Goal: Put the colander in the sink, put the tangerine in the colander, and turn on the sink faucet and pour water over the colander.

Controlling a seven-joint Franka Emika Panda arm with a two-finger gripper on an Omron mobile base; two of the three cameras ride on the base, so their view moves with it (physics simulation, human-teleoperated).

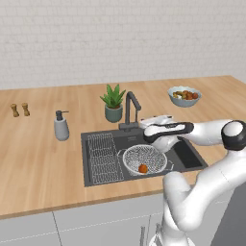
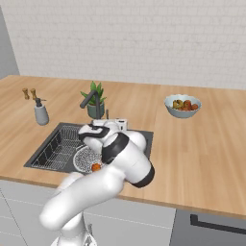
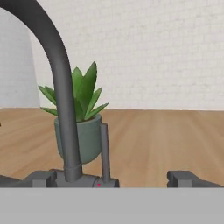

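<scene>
Left base view: the colander (image 1: pixel 144 159) sits in the sink (image 1: pixel 190 154) with the tangerine (image 1: pixel 143 168) inside it, beside the wire rack (image 1: pixel 103 156). The sink faucet (image 1: pixel 130 110) stands behind on the wooden table (image 1: pixel 38 158), near a soap dispenser (image 1: pixel 61 126) and potted plant (image 1: pixel 113 102).

Right base view: the arm reaches toward the faucet; a fruit bowl (image 2: pixel 182 105) sits well apart, before a white brick wall (image 2: pixel 144 38).

Hand view: the tool (image 3: pixel 109 180) is spread wide, holding nothing, with the faucet's thin upright lever (image 3: pixel 104 151) between its tips. The lever looks rigid and smooth; I would push it sideways near the top.
</scene>
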